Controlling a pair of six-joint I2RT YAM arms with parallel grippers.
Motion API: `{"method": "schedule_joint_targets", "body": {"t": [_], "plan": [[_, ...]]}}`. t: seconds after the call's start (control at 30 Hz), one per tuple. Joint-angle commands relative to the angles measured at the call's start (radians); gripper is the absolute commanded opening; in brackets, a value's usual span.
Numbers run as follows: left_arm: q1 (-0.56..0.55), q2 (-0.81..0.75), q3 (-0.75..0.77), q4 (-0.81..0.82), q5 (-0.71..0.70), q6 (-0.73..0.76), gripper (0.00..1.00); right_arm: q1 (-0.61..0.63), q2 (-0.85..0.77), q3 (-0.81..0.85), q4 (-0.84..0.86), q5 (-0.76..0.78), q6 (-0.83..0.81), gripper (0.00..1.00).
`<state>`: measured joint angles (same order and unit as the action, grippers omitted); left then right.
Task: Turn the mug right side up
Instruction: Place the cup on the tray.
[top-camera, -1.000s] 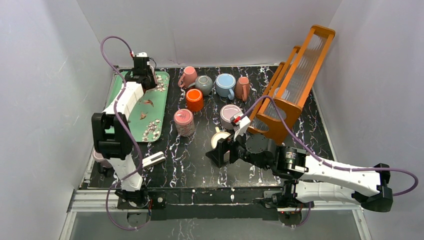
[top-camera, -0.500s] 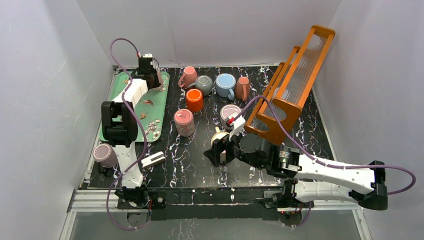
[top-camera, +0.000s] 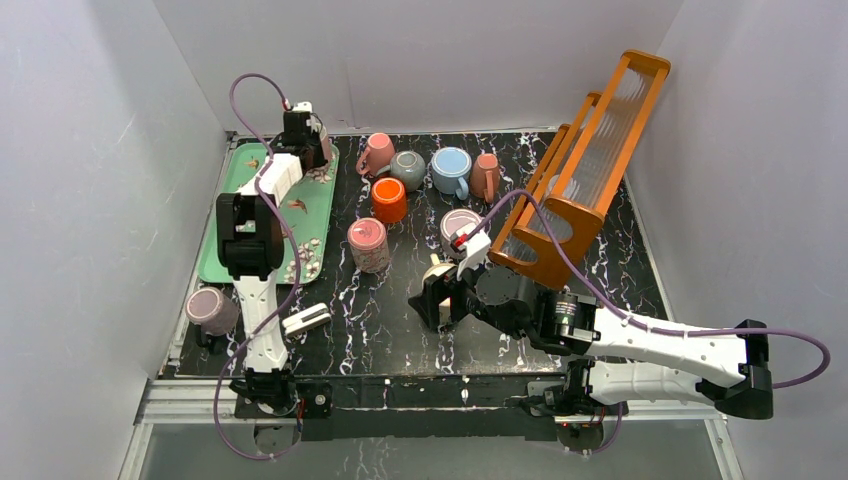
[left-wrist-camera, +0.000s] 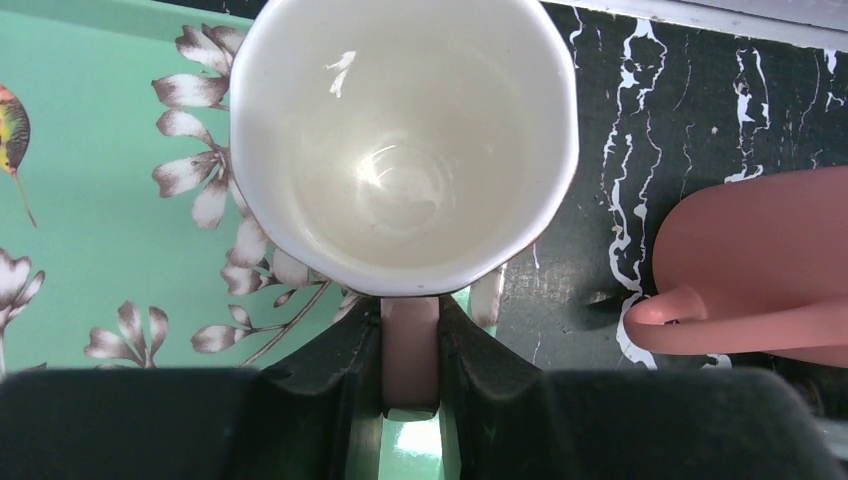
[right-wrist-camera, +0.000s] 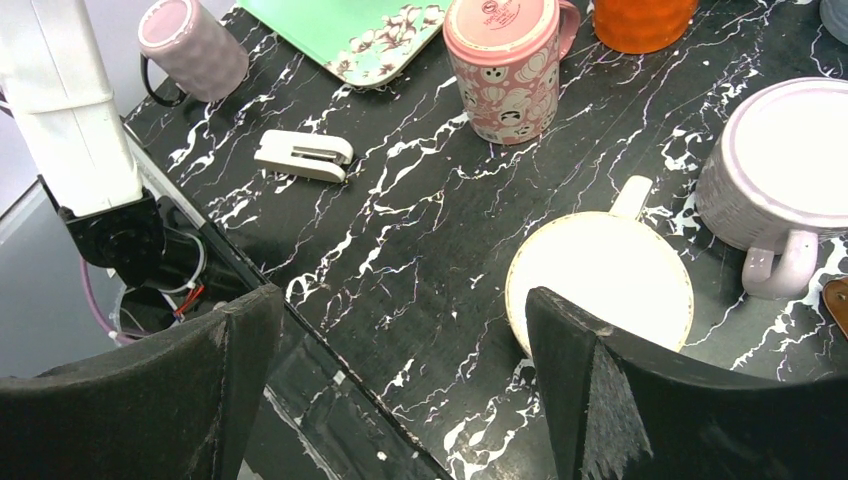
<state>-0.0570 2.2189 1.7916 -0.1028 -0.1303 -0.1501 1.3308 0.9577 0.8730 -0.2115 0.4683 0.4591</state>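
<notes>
My left gripper (left-wrist-camera: 410, 345) is shut on the pink handle (left-wrist-camera: 410, 330) of a mug (left-wrist-camera: 400, 130) whose white inside faces the wrist camera. The mug hangs over the far right edge of the green flowered tray (left-wrist-camera: 90, 200). In the top view that gripper (top-camera: 305, 140) is at the tray's (top-camera: 310, 215) far right corner, and the mug is hidden under it. My right gripper (right-wrist-camera: 400, 330) is open above the dark table. Its right finger overlaps a cream mug (right-wrist-camera: 600, 280) with a flat white top face. In the top view this gripper (top-camera: 432, 300) sits just in front of the cream mug (top-camera: 437, 272).
A pink mug (left-wrist-camera: 760, 260) lies right of the held one. A pink patterned mug (top-camera: 368, 245), an orange cup (top-camera: 389, 200), a lilac mug (top-camera: 460, 228), and grey (top-camera: 408, 168) and blue (top-camera: 451, 168) mugs crowd the middle. An orange rack (top-camera: 590, 170) leans at the right. A purple mug (top-camera: 208, 310) and a white clip (top-camera: 306, 319) lie near left.
My left arm has swung right along the tray's far end, carrying the mug to the tray's right corner. The right gripper has crept slightly left and stays open.
</notes>
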Motion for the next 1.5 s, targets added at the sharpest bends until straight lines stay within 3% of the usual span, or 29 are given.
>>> {"method": "schedule_joint_targets", "body": {"t": [0.0, 0.4, 0.53, 0.57, 0.67, 0.8, 0.93, 1.2, 1.47], "plan": [[0.002, -0.008, 0.046, 0.011, -0.002, -0.008, 0.22, 0.007, -0.006, 0.043, 0.02, 0.037, -0.013, 0.99], [0.002, -0.088, 0.076, -0.097, 0.03, -0.092, 0.57, 0.005, -0.02, 0.049, -0.041, 0.056, 0.055, 0.99], [0.002, -0.161, 0.085, -0.171, 0.068, -0.131, 0.63, 0.006, -0.014, 0.058, -0.09, 0.094, 0.115, 0.99], [0.002, -0.194, 0.072, -0.188, 0.076, -0.144, 0.64, 0.006, -0.014, 0.059, -0.1, 0.103, 0.135, 0.99], [0.002, -0.288, -0.002, -0.212, 0.092, -0.169, 0.8, 0.006, -0.005, 0.072, -0.151, 0.132, 0.17, 0.99], [0.002, -0.426, -0.138, -0.211, 0.129, -0.204, 0.86, 0.007, 0.005, 0.086, -0.224, 0.166, 0.174, 0.99], [0.0, -0.562, -0.288, -0.203, 0.28, -0.234, 0.98, 0.006, 0.009, 0.087, -0.276, 0.207, 0.193, 0.99], [-0.002, -0.864, -0.562, -0.212, 0.429, -0.263, 0.98, 0.005, 0.026, 0.089, -0.295, 0.211, 0.181, 0.99], [-0.008, -1.12, -0.81, -0.215, 0.64, -0.251, 0.98, -0.019, 0.183, 0.186, -0.357, 0.198, 0.13, 0.99]]}}
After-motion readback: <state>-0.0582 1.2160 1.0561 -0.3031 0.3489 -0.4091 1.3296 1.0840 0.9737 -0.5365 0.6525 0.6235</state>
